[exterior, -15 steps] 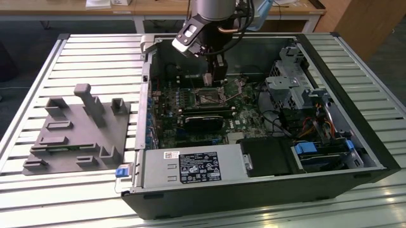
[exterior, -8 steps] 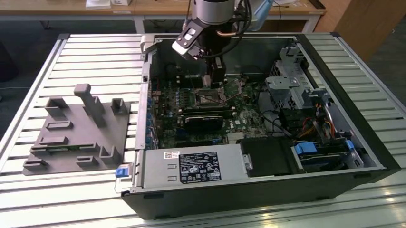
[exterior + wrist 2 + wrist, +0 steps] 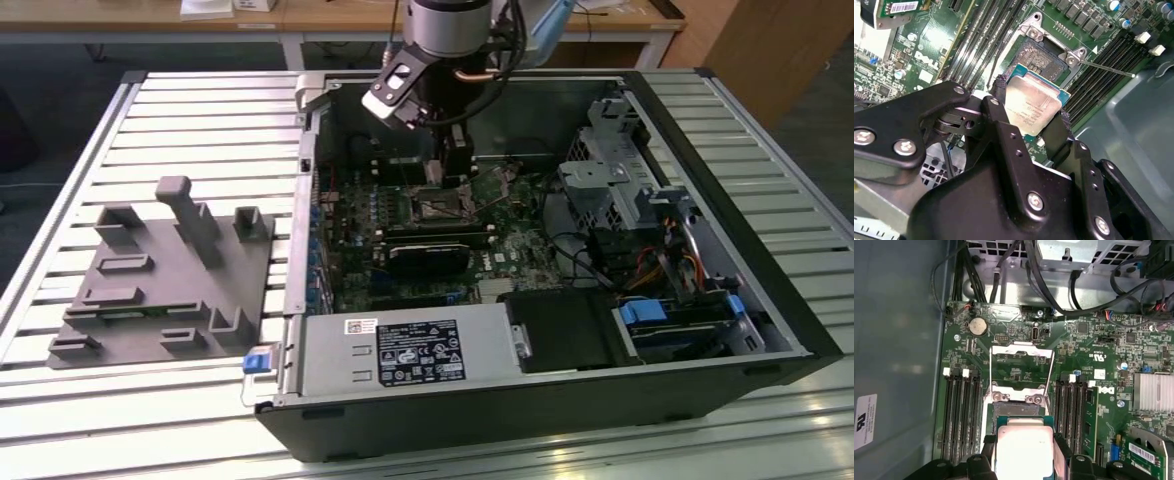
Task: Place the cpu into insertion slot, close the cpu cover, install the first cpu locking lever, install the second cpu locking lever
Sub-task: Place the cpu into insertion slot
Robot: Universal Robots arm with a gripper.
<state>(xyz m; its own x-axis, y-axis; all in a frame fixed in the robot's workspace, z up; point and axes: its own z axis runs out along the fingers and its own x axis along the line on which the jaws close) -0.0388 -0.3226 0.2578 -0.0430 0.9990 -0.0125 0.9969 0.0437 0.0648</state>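
Pinching the chip (image 3: 1029,114) by two opposite edges, the gripper (image 3: 1032,100) hangs low inside the computer case (image 3: 534,412), just above the socket (image 3: 1040,54), whose dark centre lies bare. The cover (image 3: 1023,351) stands flipped back beyond it, and a thin locking lever (image 3: 1104,67) juts out to one side. The chip looks not yet seated, and here is the danger: come down skewed or off-centre and a corner could catch the socket rim and crush the fine contacts. The grip is on narrow edges only, so a slip could drop it crooked. Memory slots (image 3: 961,415) crowd both sides, leaving the fingers little room.
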